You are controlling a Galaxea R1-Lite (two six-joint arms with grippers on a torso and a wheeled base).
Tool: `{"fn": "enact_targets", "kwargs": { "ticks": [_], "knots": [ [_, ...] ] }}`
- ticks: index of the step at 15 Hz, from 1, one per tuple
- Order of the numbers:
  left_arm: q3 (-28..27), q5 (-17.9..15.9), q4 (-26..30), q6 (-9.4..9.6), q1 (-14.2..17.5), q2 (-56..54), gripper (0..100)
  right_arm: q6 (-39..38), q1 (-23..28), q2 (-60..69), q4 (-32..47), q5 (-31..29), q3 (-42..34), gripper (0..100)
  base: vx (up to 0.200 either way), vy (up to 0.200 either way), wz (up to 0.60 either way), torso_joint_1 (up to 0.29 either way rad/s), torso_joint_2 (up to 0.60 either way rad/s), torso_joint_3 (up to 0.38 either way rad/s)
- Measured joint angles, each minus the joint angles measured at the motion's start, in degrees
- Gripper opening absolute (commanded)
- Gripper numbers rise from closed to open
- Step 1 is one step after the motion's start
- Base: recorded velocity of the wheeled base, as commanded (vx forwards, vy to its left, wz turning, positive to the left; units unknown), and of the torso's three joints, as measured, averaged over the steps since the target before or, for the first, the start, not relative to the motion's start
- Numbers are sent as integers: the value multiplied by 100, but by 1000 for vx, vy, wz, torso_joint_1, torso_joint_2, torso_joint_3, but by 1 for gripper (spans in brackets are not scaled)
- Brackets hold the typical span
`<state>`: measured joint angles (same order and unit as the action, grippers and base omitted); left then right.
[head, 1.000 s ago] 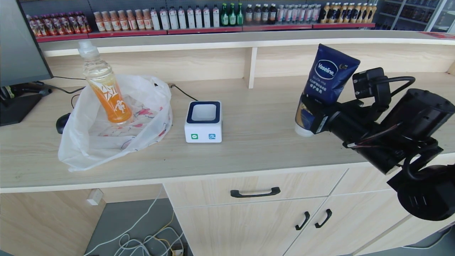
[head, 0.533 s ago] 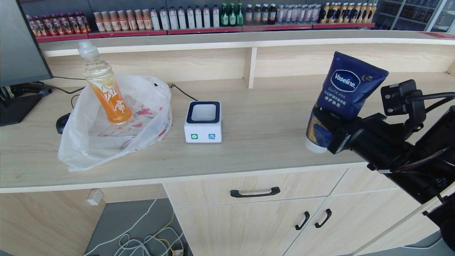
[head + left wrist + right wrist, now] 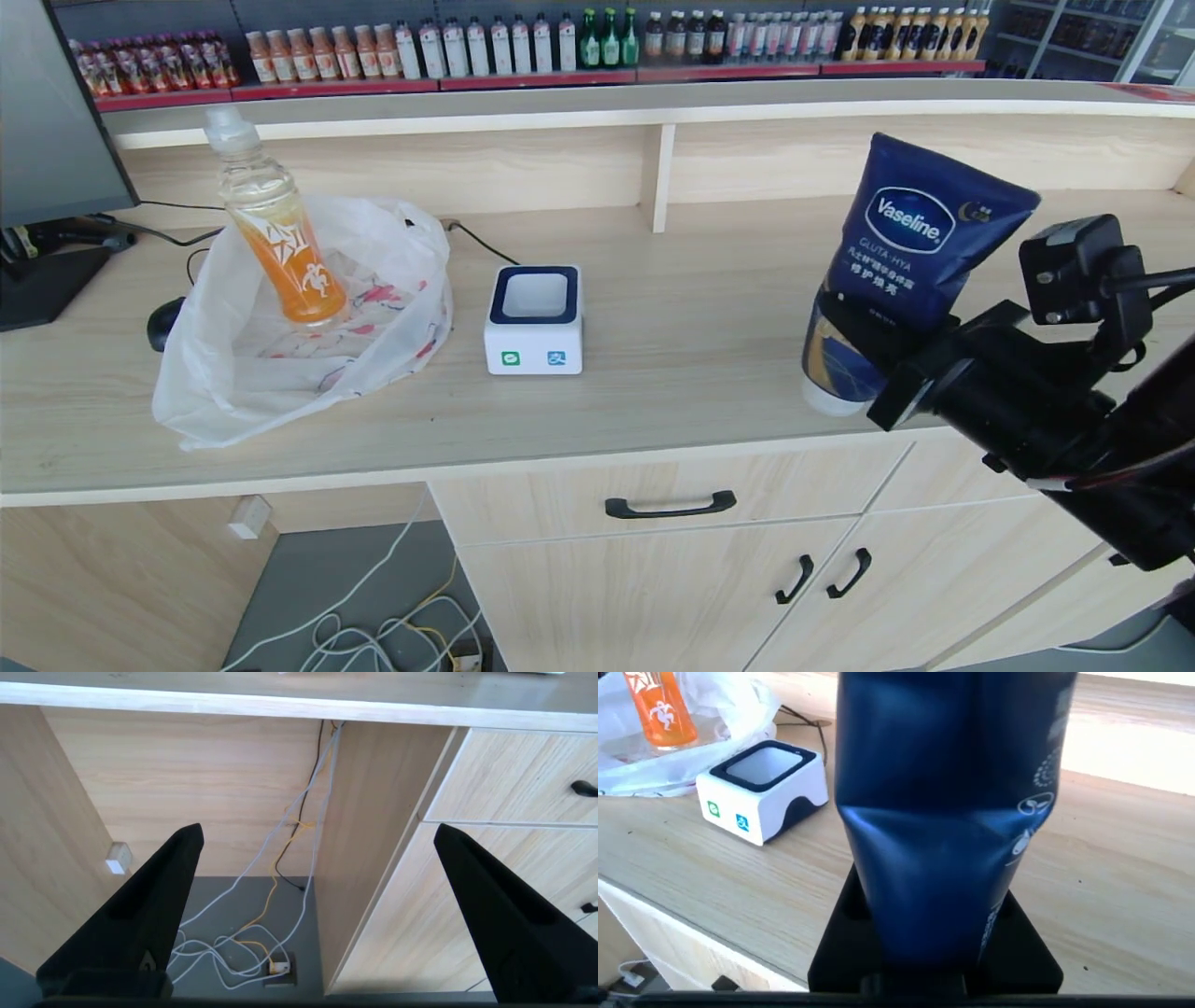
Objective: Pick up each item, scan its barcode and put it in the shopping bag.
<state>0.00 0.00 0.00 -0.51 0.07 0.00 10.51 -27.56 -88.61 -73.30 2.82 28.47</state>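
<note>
My right gripper (image 3: pixel 864 350) is shut on a dark blue lotion tube (image 3: pixel 910 247), held upright with its white cap down, above the counter's front right part. The same tube (image 3: pixel 948 812) stands large in the right wrist view, clamped between the black fingers (image 3: pixel 842 943). A white scanner box (image 3: pixel 534 319) with a dark-rimmed window sits mid-counter, left of the tube. Farther left, a white plastic shopping bag (image 3: pixel 243 373) lies open with an orange drink bottle (image 3: pixel 275 224) standing in it. My left gripper (image 3: pixel 318 905) hangs open in front of the counter edge, facing cables on the floor.
A black mouse (image 3: pixel 163 322) and a monitor base (image 3: pixel 47 271) sit at the counter's far left. A cable (image 3: pixel 481 243) runs behind the scanner. A raised shelf ledge (image 3: pixel 653 112) borders the back. Drawers and cabinet handles (image 3: pixel 669 507) are below the front edge.
My right gripper has carried the lotion tube to the right and toward the counter's front edge. The bag, bottle and scanner stayed put.
</note>
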Motion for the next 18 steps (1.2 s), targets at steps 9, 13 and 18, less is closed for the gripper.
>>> {"fn": "enact_targets", "kwargs": {
  "ticks": [9,13,18],
  "knots": [
    [0,0,0,0,0,0,100,2159,-741,438,534,745,-124,0,0,0,0,0,0,0],
    [0,0,0,0,-2,0,100,3205,-1747,-173,-501,38,105,0,0,0,0,0,0,0],
    [0,0,0,0,0,0,100,4623,-2136,-998,-1647,2,-243,0,0,0,0,0,0,0]
  ]
}}
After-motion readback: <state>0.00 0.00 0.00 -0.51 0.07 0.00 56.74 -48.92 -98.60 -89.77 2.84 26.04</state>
